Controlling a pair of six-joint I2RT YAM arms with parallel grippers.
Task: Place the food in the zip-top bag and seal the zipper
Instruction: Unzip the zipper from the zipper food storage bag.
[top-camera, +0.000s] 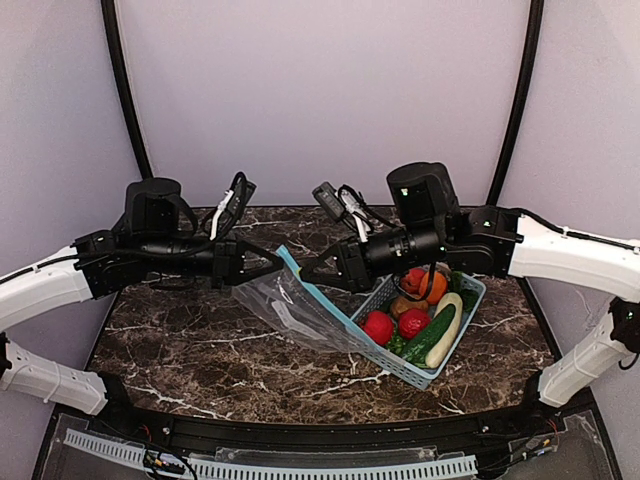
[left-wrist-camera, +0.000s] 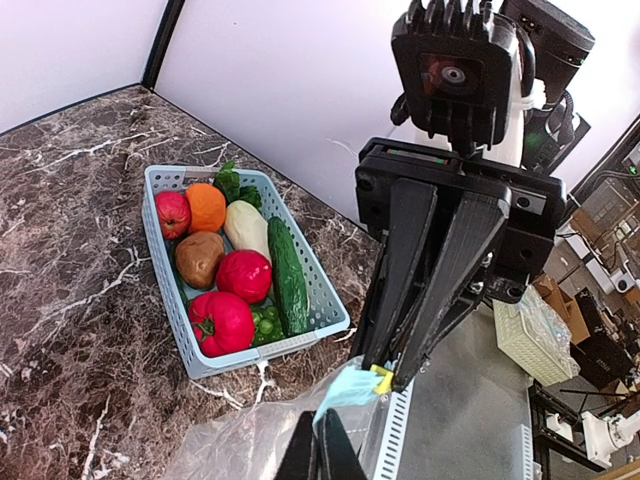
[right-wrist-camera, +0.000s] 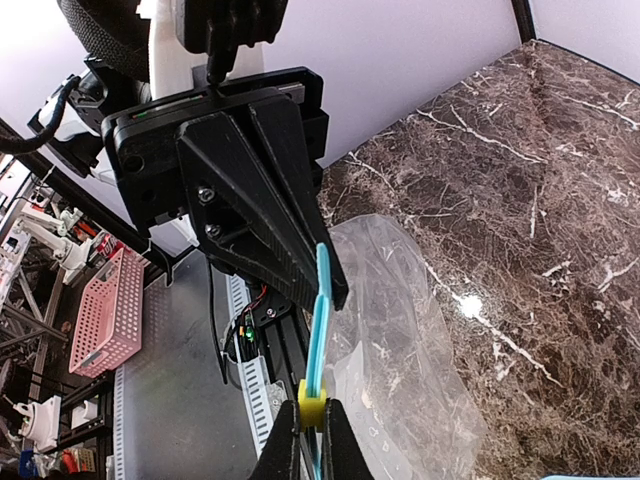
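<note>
The left tool (left-wrist-camera: 318, 452) sits right at the lens of its own wrist camera. Its two fingers are pressed together on the mouth edge of the zip-top bag (left-wrist-camera: 250, 440), and the light blue zipper (left-wrist-camera: 345, 392) shows just at 1 o'clock of the tips. The right tool (left-wrist-camera: 386, 373) reaches down from 12 o'clock onto the same strip, clamped on it at a small yellow tab (left-wrist-camera: 381, 379). In the right wrist view, the right tool (right-wrist-camera: 310, 445) pinches the strip just under that yellow tab (right-wrist-camera: 312, 393). The zipper (right-wrist-camera: 322, 300) runs on toward 12 o'clock into the closed tips of the left tool (right-wrist-camera: 335, 292). The clear bag (right-wrist-camera: 400, 330) hangs off toward 3 o'clock over the marbled tabletop (right-wrist-camera: 540, 200). From above, the left tool (top-camera: 272, 262) lies at 9 o'clock of the right tool (top-camera: 308, 273), and the two are nearly tip to tip. The bag (top-camera: 285, 305) drapes from them toward 5 o'clock. The food (top-camera: 413, 322) is all outside the bag, in a light blue basket (top-camera: 425, 378) at 4 o'clock of the tools. It includes a cream-white squash (left-wrist-camera: 247, 225), an orange (left-wrist-camera: 206, 207), a cucumber (left-wrist-camera: 288, 275) and a tomato (left-wrist-camera: 221, 322). I cannot tell whether the bag's lower end touches the basket's left wall.
</note>
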